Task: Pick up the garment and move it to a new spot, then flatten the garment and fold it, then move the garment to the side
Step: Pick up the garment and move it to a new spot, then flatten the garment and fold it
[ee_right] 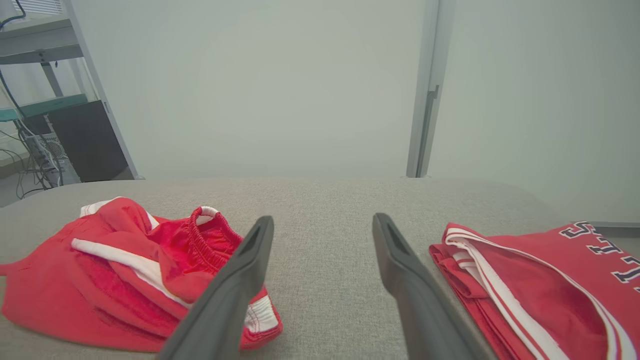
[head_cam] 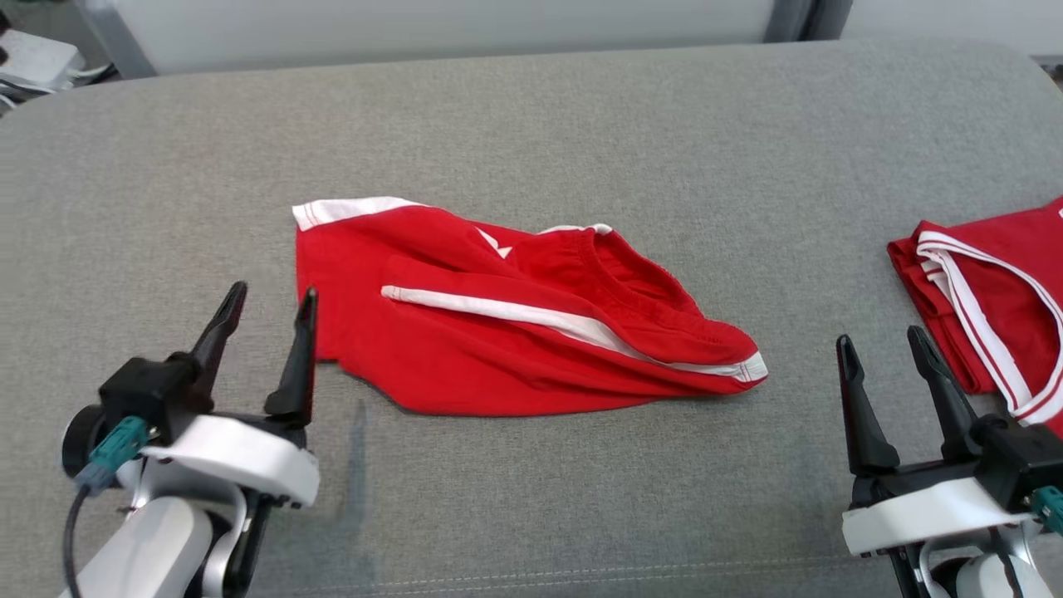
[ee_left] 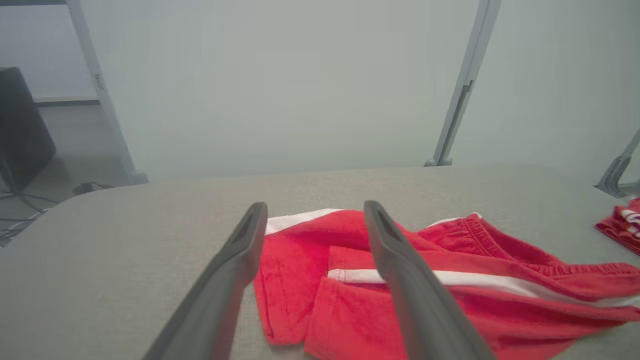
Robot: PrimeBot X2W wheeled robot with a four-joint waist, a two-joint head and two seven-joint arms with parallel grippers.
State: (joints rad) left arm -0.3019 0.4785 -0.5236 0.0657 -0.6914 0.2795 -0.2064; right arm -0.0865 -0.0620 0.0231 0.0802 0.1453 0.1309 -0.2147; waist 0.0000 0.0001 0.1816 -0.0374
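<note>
Nearest me, the left gripper (head_cam: 273,291) and right gripper (head_cam: 880,335) are spread wide and empty, with the red shorts (head_cam: 515,332) rumpled on the grey table (head_cam: 531,141) between them, so flattening looks next: pinch opposite edges and pull apart.

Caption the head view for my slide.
Crumpled red shorts on a grey fabric surface between the open left gripper and open right gripper, a second red garment at right.
</note>
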